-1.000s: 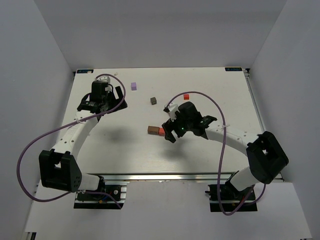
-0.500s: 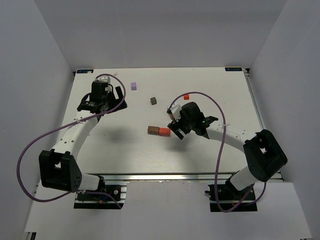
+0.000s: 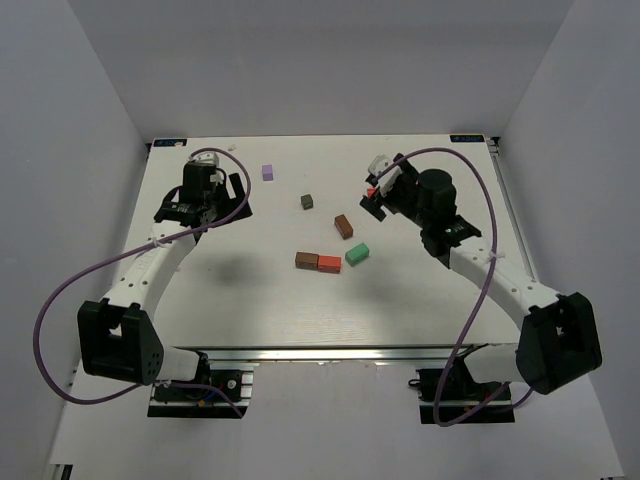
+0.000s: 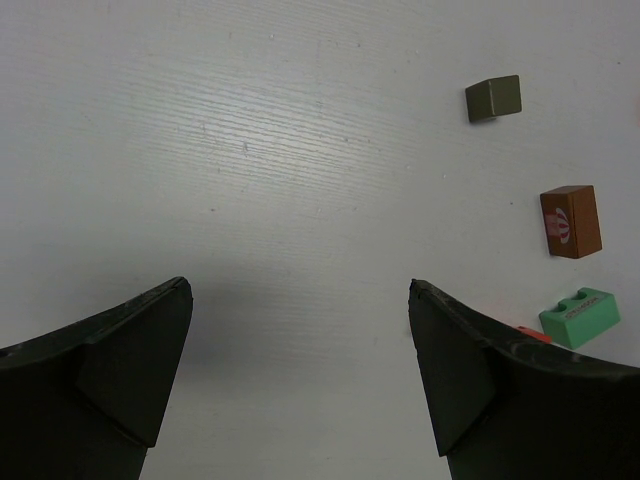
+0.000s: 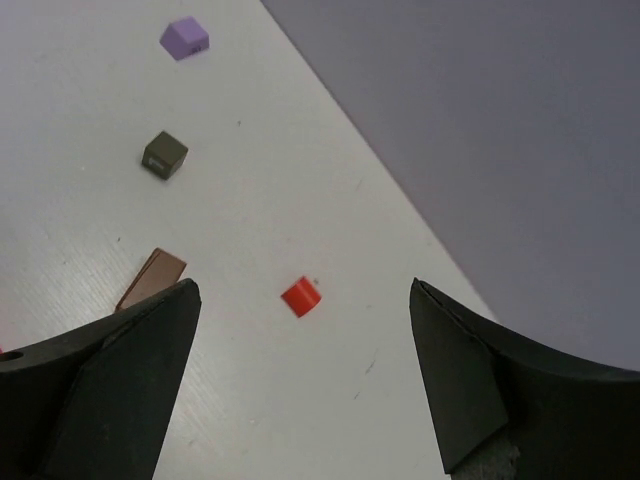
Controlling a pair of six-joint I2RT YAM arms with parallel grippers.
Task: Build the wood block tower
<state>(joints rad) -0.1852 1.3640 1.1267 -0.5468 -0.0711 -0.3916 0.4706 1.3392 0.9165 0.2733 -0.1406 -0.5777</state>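
A: Top view. Brown bar (image 3: 307, 260) and red bar (image 3: 329, 264) lie end to end, touching, mid-table. That is the tower's base only, with nothing on it. Green block (image 3: 356, 254) is just beside the red bar. Brown block (image 3: 344, 226), dark cube (image 3: 307, 201) and lilac cube (image 3: 267, 172) lie loose farther back.

B: Grippers?

A: Left gripper (image 3: 238, 197) is far left, well apart from every piece. Right gripper (image 3: 375, 198) hangs over a small red block (image 3: 372, 192).

B: Left wrist view. Jaws spread wide, nothing between them. Dark cube, brown block and green block sit off to the right.

A: Right wrist view. Jaws wide, empty, with the small red block (image 5: 300, 297) lying below the gap. Judgement: painted wood, so light, rigid and probably slick. Pinch two flat opposite faces, centred.

B: Table (image 3: 250, 300) is white, flat and faintly grained. Grey wall (image 5: 480, 120) stands close behind the red block, so rear clearance looks tight.
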